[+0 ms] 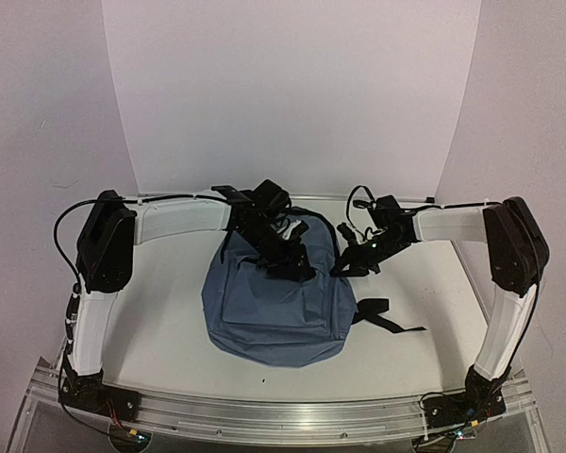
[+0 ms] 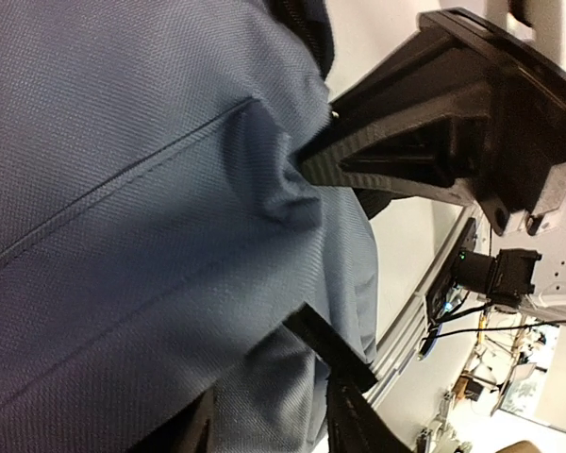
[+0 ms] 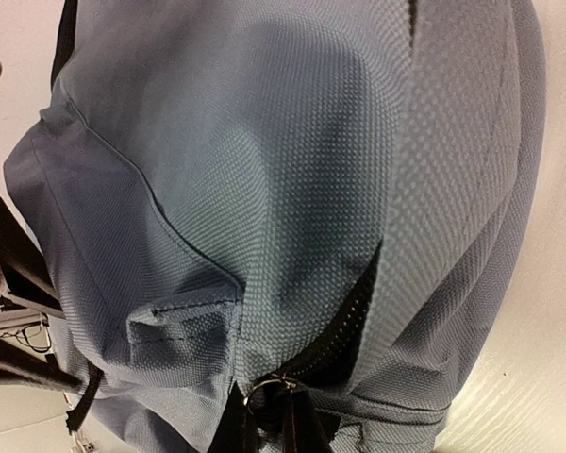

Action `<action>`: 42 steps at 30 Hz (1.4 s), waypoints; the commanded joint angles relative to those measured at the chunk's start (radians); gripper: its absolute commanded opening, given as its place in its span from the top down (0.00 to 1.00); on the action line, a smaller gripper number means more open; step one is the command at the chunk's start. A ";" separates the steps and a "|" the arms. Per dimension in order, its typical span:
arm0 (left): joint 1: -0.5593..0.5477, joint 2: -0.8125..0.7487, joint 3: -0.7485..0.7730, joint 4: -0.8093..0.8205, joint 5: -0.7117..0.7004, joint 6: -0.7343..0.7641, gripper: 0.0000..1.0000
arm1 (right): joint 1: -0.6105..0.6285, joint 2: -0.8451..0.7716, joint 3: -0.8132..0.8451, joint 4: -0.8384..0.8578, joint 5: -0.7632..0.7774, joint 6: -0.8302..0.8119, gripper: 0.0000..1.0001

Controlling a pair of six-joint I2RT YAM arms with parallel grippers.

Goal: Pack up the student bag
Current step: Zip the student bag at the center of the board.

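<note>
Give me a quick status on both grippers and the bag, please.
Left gripper open over bag fabric. Right gripper shut on zipper pull. Nothing blocking.

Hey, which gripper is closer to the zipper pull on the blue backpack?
Right. The right gripper is shut right at the zipper pull on the student bag. The left gripper is farther off, open around a fold of its fabric.

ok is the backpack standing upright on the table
No, the backpack lies flat on the table with its front pocket facing up.
</note>
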 commanded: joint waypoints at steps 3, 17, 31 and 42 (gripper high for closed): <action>0.001 -0.088 -0.008 0.046 0.015 -0.003 0.54 | 0.016 -0.012 0.016 0.052 -0.059 -0.008 1.00; -0.006 0.016 0.136 -0.038 -0.012 0.012 0.45 | 0.016 -0.026 0.014 0.057 -0.076 0.002 1.00; -0.033 0.092 0.239 -0.168 -0.042 0.035 0.54 | 0.017 -0.035 0.009 0.057 -0.084 0.008 1.00; -0.041 0.086 0.248 -0.175 -0.096 0.021 0.81 | 0.021 -0.038 0.007 0.063 -0.079 0.014 1.00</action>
